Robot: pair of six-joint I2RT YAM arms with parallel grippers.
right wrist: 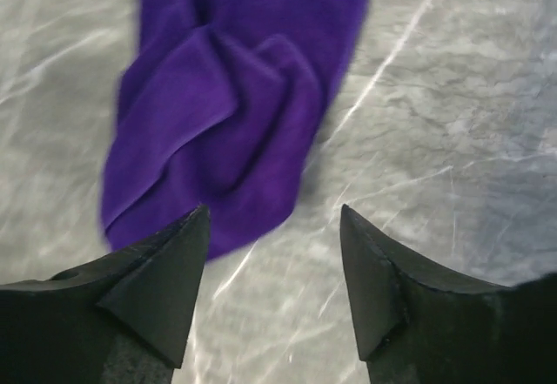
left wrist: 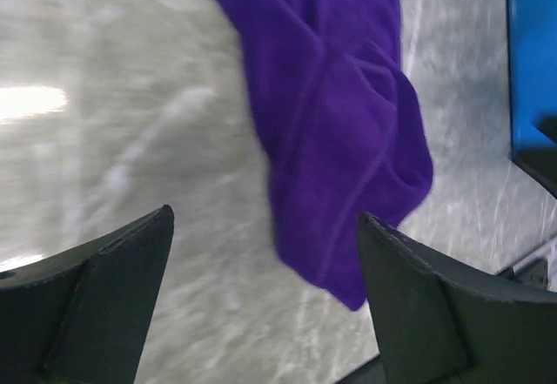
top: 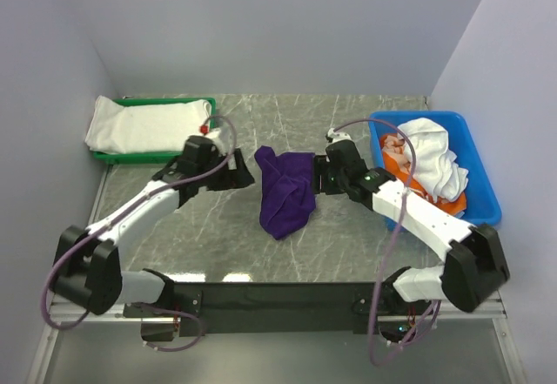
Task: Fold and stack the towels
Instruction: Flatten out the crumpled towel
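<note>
Both arms lean over the grey marbled table (top: 191,245). The left gripper (left wrist: 265,217) is spread wide and empty, beside the crumpled purple towel (top: 285,192) lying loose mid-table. The right gripper (right wrist: 274,210) gapes too, gripping nothing, just beside the same cloth. Pale walls surround the table. At right, a blue bin (top: 484,203) holds a bunched white towel (top: 432,153) and an orange towel (top: 402,168). Far left, a green tray (top: 165,101) carries a folded white towel (top: 144,127).

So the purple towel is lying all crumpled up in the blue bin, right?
Not quite. The purple towel is crumpled up, but it lies on the table, out in the middle, not in the blue bin. The top external view shows this.
</note>
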